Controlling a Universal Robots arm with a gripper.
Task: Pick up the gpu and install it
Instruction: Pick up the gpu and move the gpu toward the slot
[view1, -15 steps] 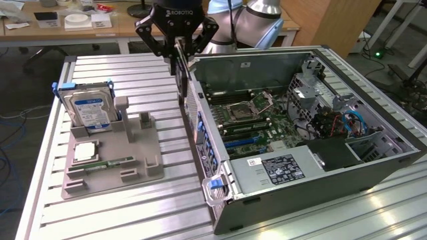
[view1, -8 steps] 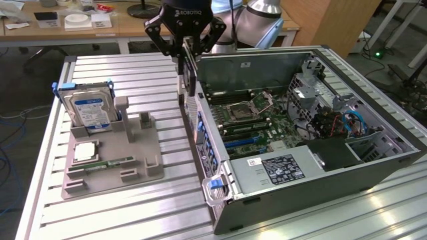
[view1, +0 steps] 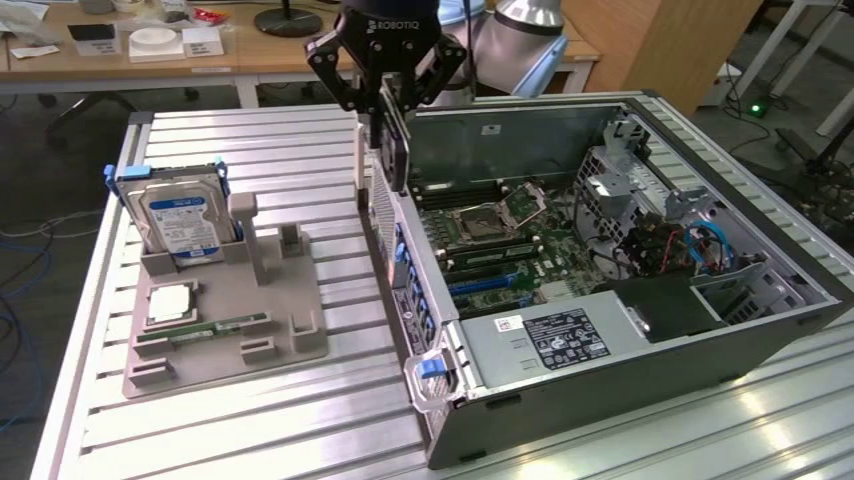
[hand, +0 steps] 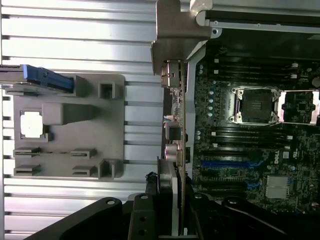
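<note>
The gpu hangs upright and edge-on from my gripper, which is shut on its top edge. It hovers above the rear wall of the open computer case, just beside the motherboard. From the wrist, the gpu runs as a thin card with its silver bracket at the far end. My gripper clamps its near end. The blue expansion slots lie on the motherboard beside the card.
A grey fixture tray on the slatted table holds a hard drive standing upright, a square processor chip and a green memory stick. Drive cages and cables fill the case's far side.
</note>
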